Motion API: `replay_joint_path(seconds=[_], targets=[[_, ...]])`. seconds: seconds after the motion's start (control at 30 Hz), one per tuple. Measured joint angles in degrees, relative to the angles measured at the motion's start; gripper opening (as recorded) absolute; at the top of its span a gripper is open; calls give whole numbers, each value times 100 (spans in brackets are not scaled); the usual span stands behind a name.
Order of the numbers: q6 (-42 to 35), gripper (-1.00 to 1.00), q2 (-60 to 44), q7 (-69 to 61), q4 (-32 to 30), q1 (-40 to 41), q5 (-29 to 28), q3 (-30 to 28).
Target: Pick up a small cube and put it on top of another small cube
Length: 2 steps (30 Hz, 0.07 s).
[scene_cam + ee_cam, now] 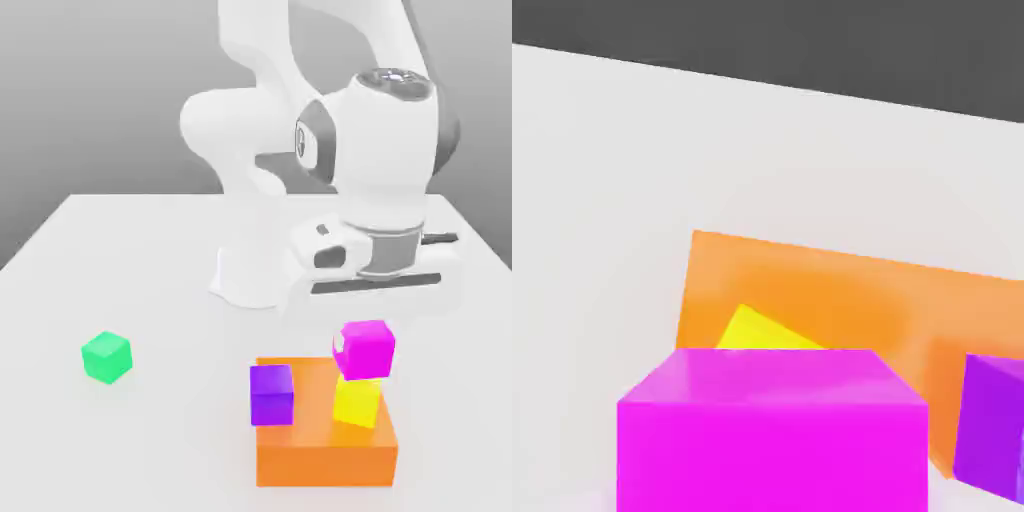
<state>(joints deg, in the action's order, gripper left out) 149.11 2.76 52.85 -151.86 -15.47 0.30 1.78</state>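
From the exterior view's left, insp. noted smooth green cube [107,357] clear of work, then smooth yellow cube [356,402] w/ smooth magenta-pink cube [366,349] directly above, pincer [366,346] state undetermined; placement step apparently in hand, next move req'd alignment/contact check, then release if gripped.

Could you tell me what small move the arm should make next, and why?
Probably ease the magenta cube slightly down, keeping it over the yellow cube: it appears directly above that cube, beneath the gripper, and the yellow cube sits on the orange block, ready to take it.
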Motion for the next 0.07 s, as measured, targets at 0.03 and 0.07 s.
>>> replay_joint_path(seconds=[0.03, 0.07], targets=[[0, 100, 0, 0, 0, 1, 0, 0], [0, 100, 0, 0, 0, 0, 0, 0]])
